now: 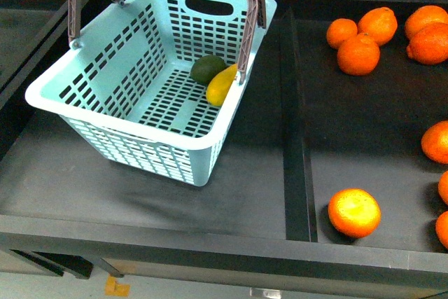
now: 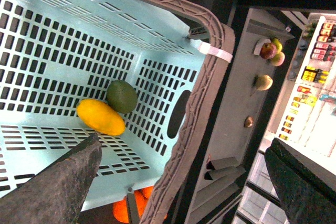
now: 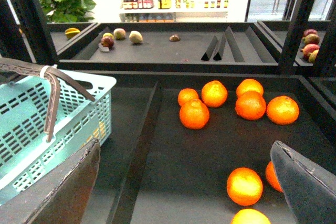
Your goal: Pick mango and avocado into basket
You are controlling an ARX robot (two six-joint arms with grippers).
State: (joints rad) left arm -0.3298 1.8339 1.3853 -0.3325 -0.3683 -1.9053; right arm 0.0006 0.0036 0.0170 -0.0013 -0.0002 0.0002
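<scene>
The pale teal basket (image 1: 105,96) stands on the dark shelf at the left. The yellow mango (image 1: 222,84) and the dark green avocado (image 1: 208,68) lie touching on its floor by the far wall. In the left wrist view the mango (image 2: 101,117) and avocado (image 2: 122,96) show below inside the basket (image 2: 52,35). My left gripper (image 2: 181,192) hangs open above the brown handle (image 2: 194,114), holding nothing. My right gripper (image 3: 184,192) is open and empty over the dark tray to the right of the basket (image 3: 31,124).
Several oranges (image 1: 358,53) lie across the right tray, one near the front edge (image 1: 354,212). A raised divider (image 1: 294,138) separates the basket's bay from the oranges. A further shelf holds pears and other fruit (image 3: 135,36).
</scene>
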